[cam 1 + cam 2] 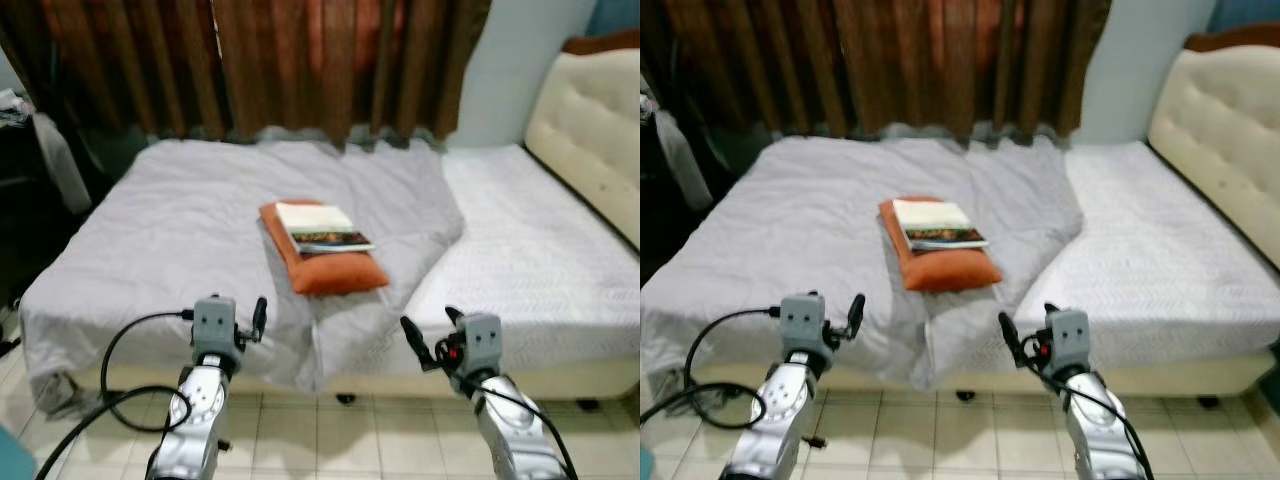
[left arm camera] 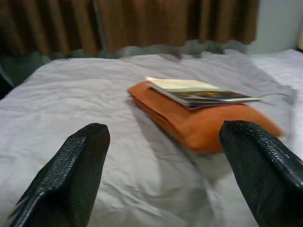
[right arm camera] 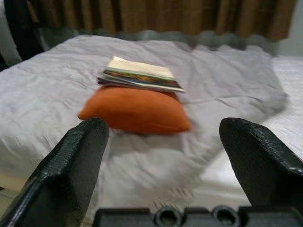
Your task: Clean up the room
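Where wrist views blur, book cover unreadable; bed's (image 1: 520,250) right end cut by frame. Grey blanket (image 1: 180,230) covers left half, right edge folded back off white sheet. Orange pillow (image 1: 325,268) mid-bed, books (image 1: 322,228) stacked on its far half. Left gripper (image 1: 248,325) and right gripper (image 1: 430,335) both spread wide, raised over tiled floor (image 1: 330,430) near bed's front edge, well short of pillow. Brown curtains (image 1: 300,60) far; headboard (image 1: 590,130) right.

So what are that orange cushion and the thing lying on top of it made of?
The cushion looks like soft matte woven fabric over stuffing: it is plump, with rounded edges. On it lies what seems a paper book or magazines, thin stacked sheets with a glossy printed cover. The blur leaves details open.
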You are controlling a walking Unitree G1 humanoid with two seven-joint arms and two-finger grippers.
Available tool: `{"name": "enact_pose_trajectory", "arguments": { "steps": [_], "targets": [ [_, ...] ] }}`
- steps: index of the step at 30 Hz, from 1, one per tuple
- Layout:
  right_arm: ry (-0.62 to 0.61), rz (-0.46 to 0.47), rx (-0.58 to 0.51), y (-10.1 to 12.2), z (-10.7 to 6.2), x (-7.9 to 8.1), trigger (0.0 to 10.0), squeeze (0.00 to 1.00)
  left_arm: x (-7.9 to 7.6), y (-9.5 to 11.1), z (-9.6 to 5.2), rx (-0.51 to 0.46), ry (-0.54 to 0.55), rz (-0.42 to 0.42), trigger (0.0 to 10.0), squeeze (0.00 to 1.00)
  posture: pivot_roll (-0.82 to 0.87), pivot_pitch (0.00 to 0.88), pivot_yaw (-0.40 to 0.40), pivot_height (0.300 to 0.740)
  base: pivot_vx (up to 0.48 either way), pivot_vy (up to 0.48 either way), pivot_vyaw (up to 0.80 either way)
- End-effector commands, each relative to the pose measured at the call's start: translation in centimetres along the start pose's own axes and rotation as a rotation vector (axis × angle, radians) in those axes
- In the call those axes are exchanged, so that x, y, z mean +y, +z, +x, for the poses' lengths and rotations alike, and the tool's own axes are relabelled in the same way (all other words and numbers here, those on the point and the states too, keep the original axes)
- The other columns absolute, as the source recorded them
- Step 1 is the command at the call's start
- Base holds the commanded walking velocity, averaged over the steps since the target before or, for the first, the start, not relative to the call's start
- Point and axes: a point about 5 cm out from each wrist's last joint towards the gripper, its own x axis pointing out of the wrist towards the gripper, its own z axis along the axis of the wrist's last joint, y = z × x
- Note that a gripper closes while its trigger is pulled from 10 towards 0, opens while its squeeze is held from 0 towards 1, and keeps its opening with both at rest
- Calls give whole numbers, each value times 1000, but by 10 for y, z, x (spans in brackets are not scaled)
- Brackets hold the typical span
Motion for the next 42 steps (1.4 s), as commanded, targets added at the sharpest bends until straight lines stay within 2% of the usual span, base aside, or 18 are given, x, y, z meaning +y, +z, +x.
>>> {"name": "enact_pose_trajectory", "arguments": {
  "steps": [1,8,16,28,35,42],
  "targets": [
    [28,8,-9,2,4,8,10000,0,7,2,0,-6,25,3,10000,0,-17,0,-3,740,480,0,0],
    [40,1,-7,1,4,9,10000,0,4,2,0,-6,13,7,10000,0,-20,0,0,740,480,0,294],
    [30,6,-7,1,3,9,10000,0,10,5,4,-8,13,21,10000,0,-22,0,4,740,480,0,0],
    [27,7,-7,0,2,9,10000,0,9,5,5,-10,-7,29,10000,0,-25,0,6,740,480,0,0],
    [17,10,21,-2,2,8,10000,0,9,6,6,-11,-22,37,10000,0,-25,0,6,740,480,0,-800],
    [19,22,15,-3,2,8,10000,0,7,5,3,-6,-41,41,10000,0,-17,0,12,740,480,0,0]
  ]
}}
